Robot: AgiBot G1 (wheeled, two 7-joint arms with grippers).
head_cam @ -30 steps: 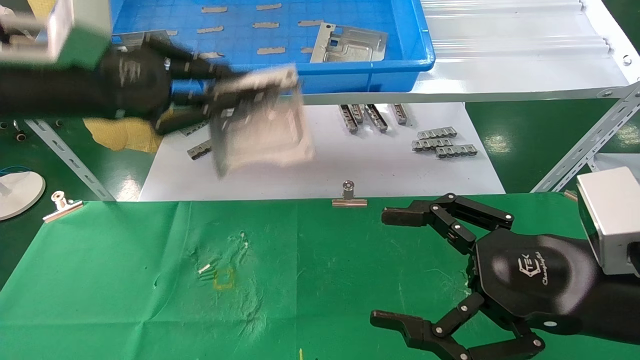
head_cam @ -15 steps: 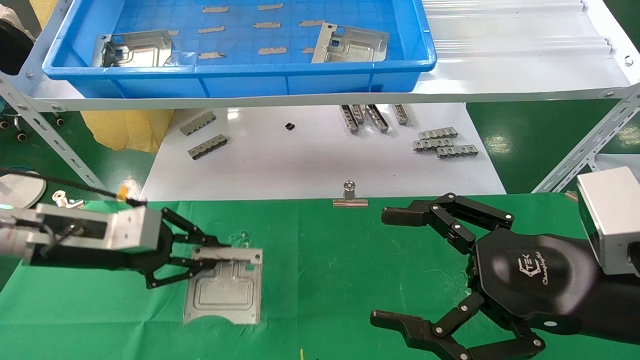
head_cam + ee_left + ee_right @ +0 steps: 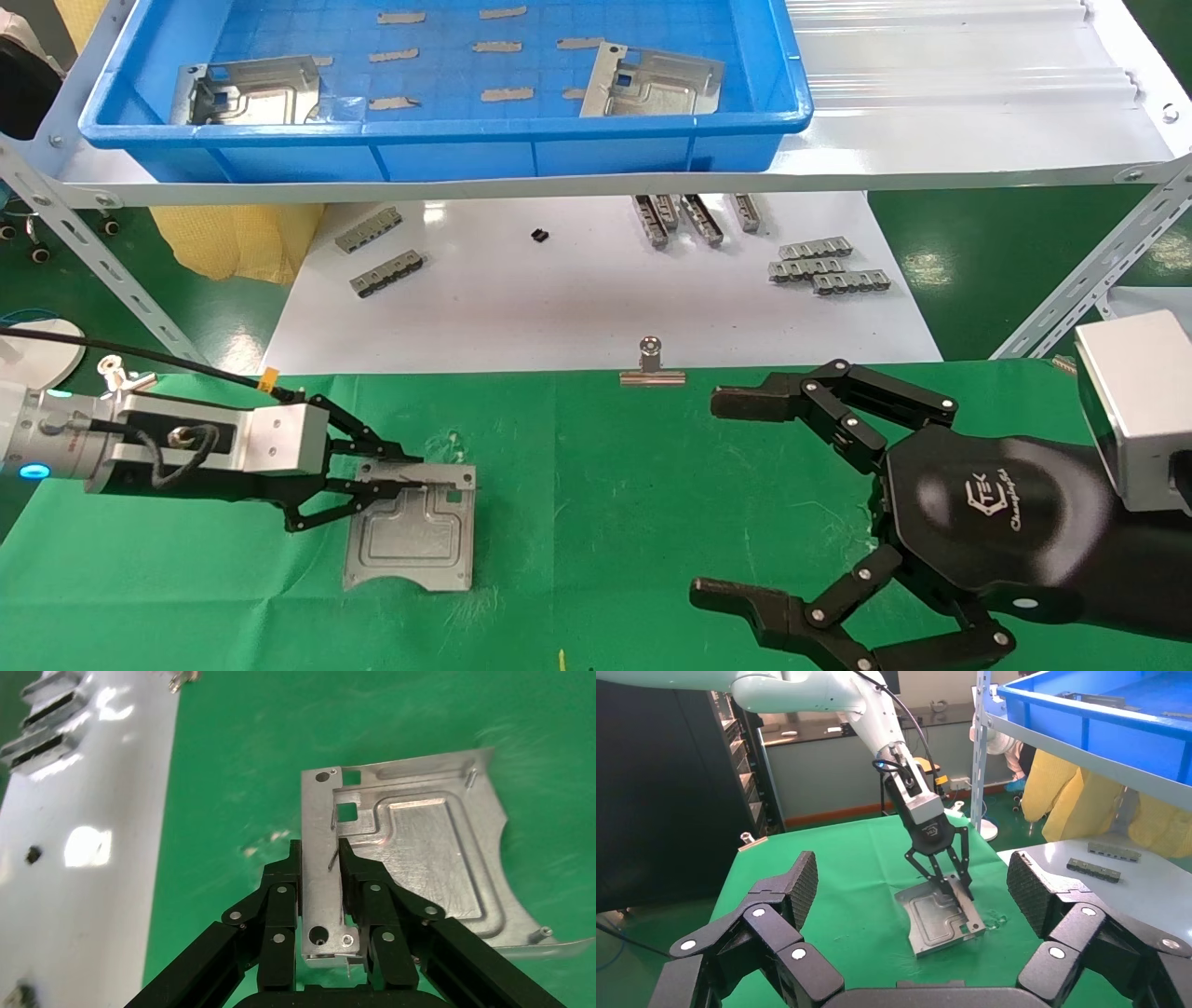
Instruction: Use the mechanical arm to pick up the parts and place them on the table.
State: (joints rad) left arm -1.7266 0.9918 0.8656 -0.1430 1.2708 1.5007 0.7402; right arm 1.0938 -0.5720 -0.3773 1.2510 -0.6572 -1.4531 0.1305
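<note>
My left gripper [image 3: 391,475] is shut on the raised bent edge of a shiny silver ribbed part [image 3: 410,540]. That part rests on the green cloth table [image 3: 605,503] at its left middle. In the left wrist view the black fingers [image 3: 288,874] press both sides of the part's flange [image 3: 320,881]. The right wrist view shows the same part [image 3: 937,920] held by the left gripper [image 3: 951,881]. Two more parts [image 3: 251,93] [image 3: 652,84] lie in the blue bin [image 3: 447,126]. My right gripper [image 3: 736,499], with the TEK palm, hovers open and empty over the table's right side.
A white board [image 3: 596,298] behind the cloth carries small grey slotted strips [image 3: 824,266] [image 3: 386,270]. Binder clips [image 3: 651,363] [image 3: 116,377] hold the cloth's far edge. Slanted metal struts [image 3: 1090,270] [image 3: 102,270] support the bin's shelf on both sides.
My left gripper swung the part down from near the bin onto the green cloth. In the last half second it shifted a little and the part settled flatter. The right arm has not moved.
</note>
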